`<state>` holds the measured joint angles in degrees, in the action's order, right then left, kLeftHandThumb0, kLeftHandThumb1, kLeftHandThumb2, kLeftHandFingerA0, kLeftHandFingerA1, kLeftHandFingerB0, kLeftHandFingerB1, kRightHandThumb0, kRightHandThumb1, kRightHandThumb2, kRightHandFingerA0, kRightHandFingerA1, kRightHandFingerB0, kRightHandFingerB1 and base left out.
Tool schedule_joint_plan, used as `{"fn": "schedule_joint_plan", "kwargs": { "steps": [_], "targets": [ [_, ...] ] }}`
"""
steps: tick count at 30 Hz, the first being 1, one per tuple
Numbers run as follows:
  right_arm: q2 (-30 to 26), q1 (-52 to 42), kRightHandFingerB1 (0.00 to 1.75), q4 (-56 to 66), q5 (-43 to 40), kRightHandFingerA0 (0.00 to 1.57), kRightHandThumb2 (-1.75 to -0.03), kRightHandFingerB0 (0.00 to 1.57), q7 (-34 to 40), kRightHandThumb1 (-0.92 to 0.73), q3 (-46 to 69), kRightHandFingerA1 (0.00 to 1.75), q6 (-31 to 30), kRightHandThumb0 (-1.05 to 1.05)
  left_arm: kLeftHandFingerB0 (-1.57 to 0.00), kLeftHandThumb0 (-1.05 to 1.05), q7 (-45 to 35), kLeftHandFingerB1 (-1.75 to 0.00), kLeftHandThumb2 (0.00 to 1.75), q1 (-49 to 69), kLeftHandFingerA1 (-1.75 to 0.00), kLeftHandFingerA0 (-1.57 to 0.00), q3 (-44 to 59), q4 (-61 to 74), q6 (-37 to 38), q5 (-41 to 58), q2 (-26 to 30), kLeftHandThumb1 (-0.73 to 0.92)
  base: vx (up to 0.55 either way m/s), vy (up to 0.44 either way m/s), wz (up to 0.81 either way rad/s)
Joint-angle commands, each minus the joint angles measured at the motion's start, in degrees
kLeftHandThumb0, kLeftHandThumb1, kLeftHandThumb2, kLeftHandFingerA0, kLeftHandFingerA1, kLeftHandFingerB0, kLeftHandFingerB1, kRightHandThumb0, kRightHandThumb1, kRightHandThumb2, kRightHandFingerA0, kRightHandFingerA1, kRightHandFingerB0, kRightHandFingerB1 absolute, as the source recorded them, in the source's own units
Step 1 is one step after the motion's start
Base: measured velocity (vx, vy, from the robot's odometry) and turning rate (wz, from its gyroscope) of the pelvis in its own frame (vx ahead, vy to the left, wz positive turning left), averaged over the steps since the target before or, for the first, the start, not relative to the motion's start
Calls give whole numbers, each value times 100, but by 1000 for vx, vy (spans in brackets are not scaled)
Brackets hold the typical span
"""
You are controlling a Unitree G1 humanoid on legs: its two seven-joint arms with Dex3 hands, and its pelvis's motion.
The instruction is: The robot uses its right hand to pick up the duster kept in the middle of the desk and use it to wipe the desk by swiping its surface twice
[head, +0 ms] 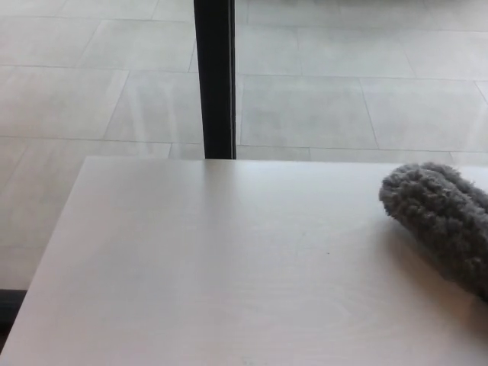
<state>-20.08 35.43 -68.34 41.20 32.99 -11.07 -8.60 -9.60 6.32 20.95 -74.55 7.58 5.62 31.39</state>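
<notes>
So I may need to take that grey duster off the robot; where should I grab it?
Only the duster's fluffy head shows, at the desk's right edge; its handle is out of frame. Probably grip the head's rounded free end, coming from the left, where the desk is bare.

The duster (442,217) shows a thick, shaggy grey pile, fluffy and matt, like soft microfibre or wool. The tabletop (213,267) under it looks like pale wood laminate, smooth, with faint grain and a low satin sheen. Beyond it, the floor (320,99) is large light tiles, slightly glossy, and the black post (216,76) looks smooth and dark.
</notes>
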Motion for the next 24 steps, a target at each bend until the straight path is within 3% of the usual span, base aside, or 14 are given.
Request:
{"fn": "schedule_joint_plan", "kwargs": {
  "steps": [1, 5, 6, 7, 8, 12, 14, 15, 17, 18, 20, 21, 22, 24],
  "targets": [
    [-212, -448, 68, -264, -1199, 75, -60, 78, -560, -57, 967, 148, -696, -39, -76, -48, 77, -52, 58, 95, -73, -85, 35, -19, 88, 38, -1, 58, 0, 0, 0],
    [-156, -430, 77, -321, -1025, 75, -62, 77, -532, -57, 951, 154, -857, -40, -77, -48, 45, -52, 57, 104, -66, -80, 57, -23, 111, 63, -16, 56, 0, 0, 0],
    [-168, -487, 54, -251, -1038, 75, -60, 79, -606, -56, 965, 143, -705, -40, -77, -50, 12, -53, 58, 139, -69, -81, 24, 16, 163, 33, 0, 58, 0, 0, 0],
    [-141, -481, 61, -244, -989, 77, -58, 74, -549, -60, 930, 141, -740, -40, -76, -47, -21, -54, 58, 133, -67, -79, 105, 15, 126, 120, -17, 58, 0, 0, 0],
    [-114, -478, 49, -223, -1069, 78, -57, 80, -546, -57, 994, 108, -604, -40, -76, -46, -28, -54, 57, 141, -64, -77, 135, 43, 110, 156, -24, 57, 0, 0, 0],
    [-109, -299, 49, -247, -985, 76, -56, 81, -1034, -57, 787, 95, -646, -40, -73, -46, -2, -51, 58, 136, -65, -77, 88, 55, 115, 78, -10, 59, 0, 0, 0],
    [-95, -278, 64, -214, -1122, 76, -85, 61, -1109, -45, 877, 97, -482, -40, -73, -46, 59, -49, 58, 104, -60, -77, 33, 19, 89, 9, 10, 58, 0, 0, 0],
    [-166, -288, 51, -160, -1205, 65, -57, 71, -1478, -57, 875, 85, 14, -31, -72, -46, -5, -50, 58, 95, -60, -77, 107, 30, 84, 93, 0, 58, 0, 0, 0],
    [-182, -323, 46, -89, -1414, 59, -56, 59, -1613, -55, 1026, 72, 445, -35, -73, -47, 30, -51, 58, 105, -62, -77, 62, 51, 124, 42, 18, 59, 0, 0, 0],
    [-242, -325, 28, -8, -1474, 55, -59, 19, -1881, -62, 1037, 81, 593, -60, -70, -46, 21, -50, 58, 100, -56, -75, 63, 38, 121, 41, 22, 60, 0, 0, 0],
    [-423, -343, 28, 194, -1508, 48, -86, 7, -2500, -53, 945, 74, 996, -71, -71, -47, -26, -50, 59, 108, -59, -74, 95, 39, 122, 75, 33, 61, 0, 0, 0],
    [-504, -345, 25, 283, -1555, 18, -59, 2, -2790, -65, 927, 51, 1117, -69, -75, -49, 13, -51, 58, 106, -59, -75, 67, 42, 128, 41, 40, 60, 0, 0, 0],
    [-583, -352, 14, 346, -1500, 6, -89, 4, -2946, -54, 831, 20, 1231, -87, -72, -48, -31, -50, 59, 123, -58, -74, 66, 53, 162, 42, 57, 62, 0, 0, 0],
    [-777, -382, 6, 513, -1227, 0, -93, 0, -3067, -64, 521, 2, 1377, -105, -71, -49, -42, -49, 58, 87, -59, -74, 100, 23, 93, 73, 73, 60, 0, 0, 0]
  ]
}}
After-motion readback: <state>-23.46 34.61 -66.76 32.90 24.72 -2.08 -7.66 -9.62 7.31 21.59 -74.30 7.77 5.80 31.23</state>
